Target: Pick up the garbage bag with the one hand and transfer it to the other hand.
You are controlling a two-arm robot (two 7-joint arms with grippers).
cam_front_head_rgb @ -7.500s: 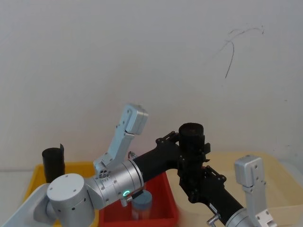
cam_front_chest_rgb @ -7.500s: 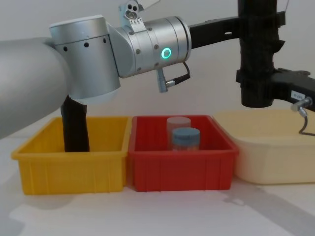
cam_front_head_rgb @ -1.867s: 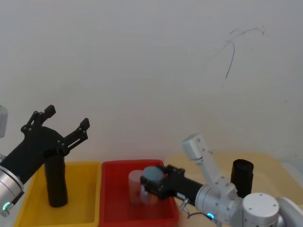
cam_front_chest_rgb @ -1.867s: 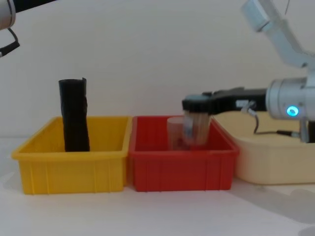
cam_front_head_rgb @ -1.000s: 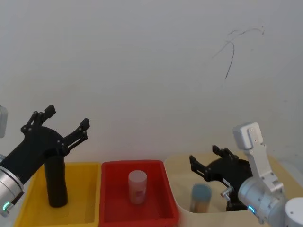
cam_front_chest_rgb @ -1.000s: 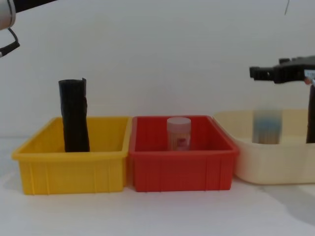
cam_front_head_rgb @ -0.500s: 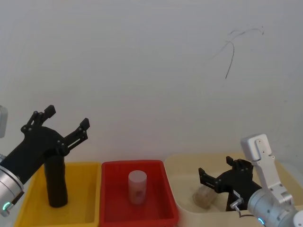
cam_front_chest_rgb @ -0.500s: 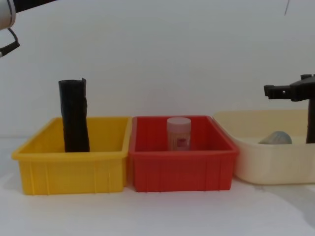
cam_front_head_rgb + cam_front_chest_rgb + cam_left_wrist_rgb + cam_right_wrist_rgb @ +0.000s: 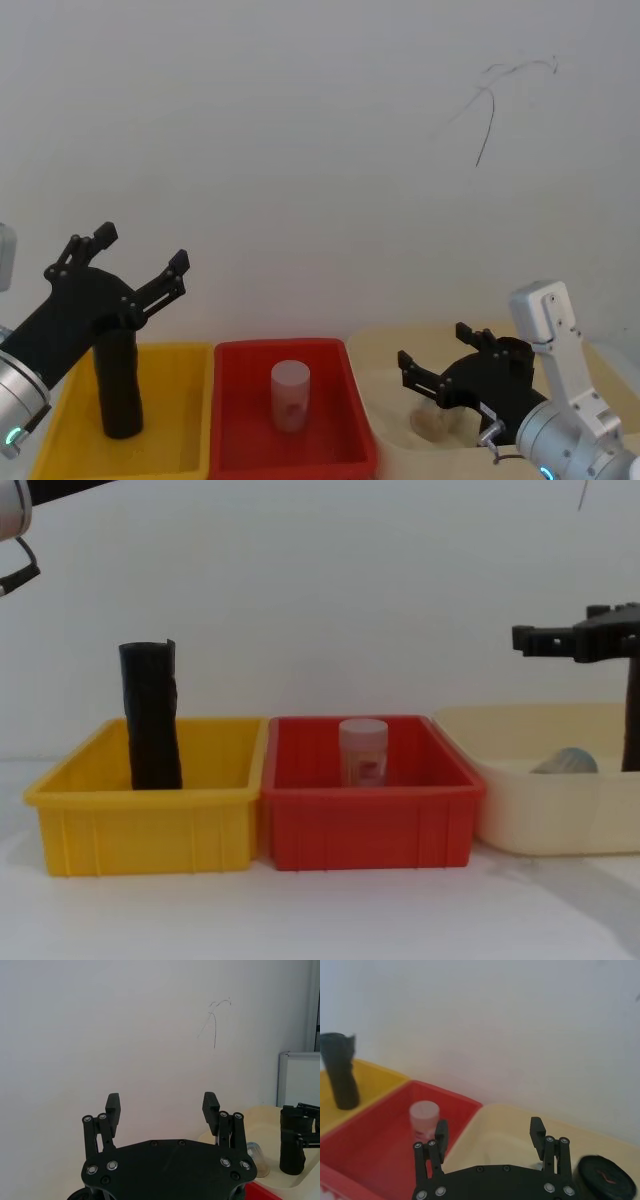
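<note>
A: What changed?
B: The right gripper has lifted, fingers apart, above the tipped blue-lidded clear jar.
A: And the lumpy black plastic garbage bag roll?
B: Upright just beside it, unheld; the left gripper is spread too.

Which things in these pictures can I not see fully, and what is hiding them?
1. Garbage bag: in the chest view, cut off by the right edge, and its top is crossed by the right claw.
2. Jar lying in the cream bin: in the chest view, its lower part is behind the bin wall.
3. Slim black roll: in the chest view, its base is behind the yellow bin wall.
</note>
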